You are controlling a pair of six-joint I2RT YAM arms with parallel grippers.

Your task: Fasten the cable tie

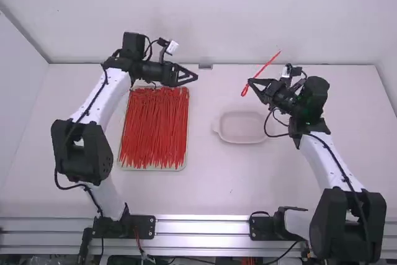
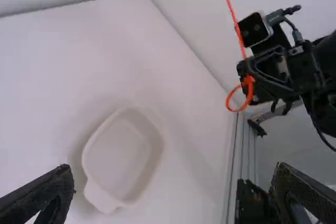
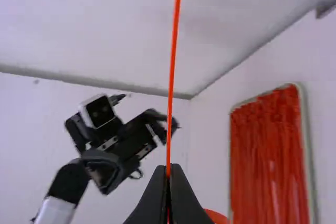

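The white table (image 1: 205, 178) is smooth and matte. One flat rectangular tray (image 1: 152, 168) with rounded corners carries a dense layer of thin red plastic ties (image 1: 155, 125), too many to count. One shallow, translucent white container (image 1: 240, 127), rounded-rectangular with a small tab, sits just right of the tray. There are two grippers. The left gripper (image 1: 192, 77) hangs over the tray's far edge; its wrist view shows its fingers spread wide with nothing between them. The right gripper (image 1: 251, 84) is raised well right of the tray, past the container, fingers clamped on one red cable tie (image 1: 263, 66). The left wrist view shows that tie's small closed loop (image 2: 239, 95) below the fingers. The right wrist view shows its straight tail running upward.
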